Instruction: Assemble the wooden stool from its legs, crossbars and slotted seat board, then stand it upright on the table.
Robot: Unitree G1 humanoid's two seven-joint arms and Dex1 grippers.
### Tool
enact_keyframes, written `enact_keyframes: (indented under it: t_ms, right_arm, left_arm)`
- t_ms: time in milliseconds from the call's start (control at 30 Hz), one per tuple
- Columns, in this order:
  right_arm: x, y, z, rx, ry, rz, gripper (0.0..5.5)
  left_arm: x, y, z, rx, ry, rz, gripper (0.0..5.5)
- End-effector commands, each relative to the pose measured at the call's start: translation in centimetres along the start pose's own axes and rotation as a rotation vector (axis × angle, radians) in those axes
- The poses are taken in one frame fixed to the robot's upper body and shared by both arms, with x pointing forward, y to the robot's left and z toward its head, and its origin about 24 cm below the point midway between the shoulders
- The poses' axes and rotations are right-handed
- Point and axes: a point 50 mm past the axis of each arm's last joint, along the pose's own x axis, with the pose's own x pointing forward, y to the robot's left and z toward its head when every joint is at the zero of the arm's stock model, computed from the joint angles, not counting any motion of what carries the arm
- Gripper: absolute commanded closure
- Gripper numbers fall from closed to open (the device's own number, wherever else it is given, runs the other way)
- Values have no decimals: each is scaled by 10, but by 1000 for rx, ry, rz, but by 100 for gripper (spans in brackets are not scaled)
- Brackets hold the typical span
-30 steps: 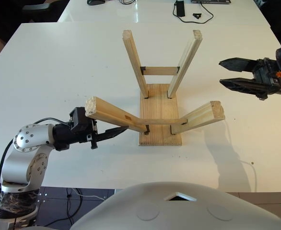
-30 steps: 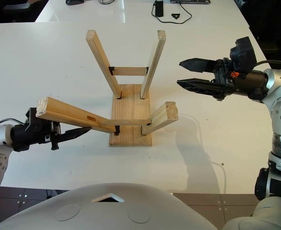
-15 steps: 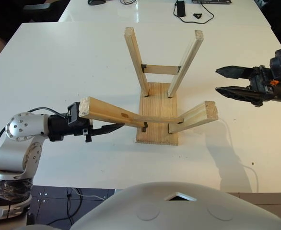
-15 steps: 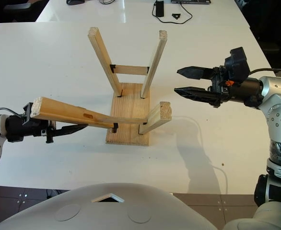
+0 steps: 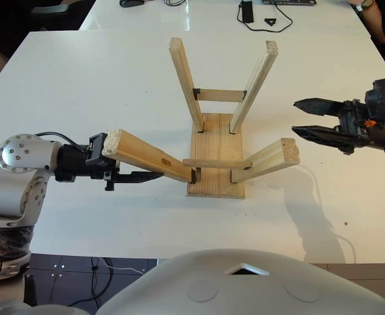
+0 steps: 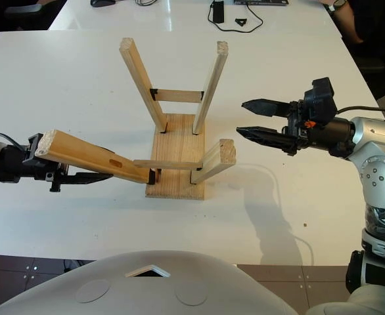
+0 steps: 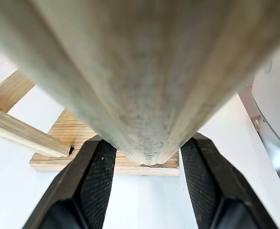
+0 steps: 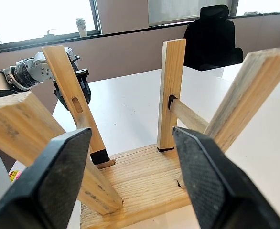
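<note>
Now, left gripper [image 5: 150, 176] clamping splayed leg [image 5: 143, 154], right gripper [image 5: 296, 116] wide open, empty, apart from stool [image 5: 213, 188]

Black office chair [image 8: 211, 29], bright window [image 8: 39, 16].

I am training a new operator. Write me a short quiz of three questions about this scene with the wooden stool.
1. True or false: the black two-fingered right gripper is open and holds nothing.
2. How many pale wooden legs stand in the flat slotted seat board? A two; B three; C four.
3. Fill in: the black left gripper is at the near ____ leg.
Key: 1 true; 2 B; 3 left.
</note>
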Motion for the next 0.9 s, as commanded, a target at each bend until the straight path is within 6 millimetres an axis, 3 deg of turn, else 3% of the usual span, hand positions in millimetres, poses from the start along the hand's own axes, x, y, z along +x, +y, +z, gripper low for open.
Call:
enact_keyframes:
  t_ms: [33,400,900]
  right_arm:
    - [0,2,-1,-10,5,-14,238]
    - [1,4,-5,-15,3,-34,238]
    - [6,8,-11,-4,17,-40,238]
  left_arm:
    - [3,1,-7,-14,49,-23,346]
    - [3,19,4,36,31,5,346]
    - [17,17,-3,27,54,-80,346]
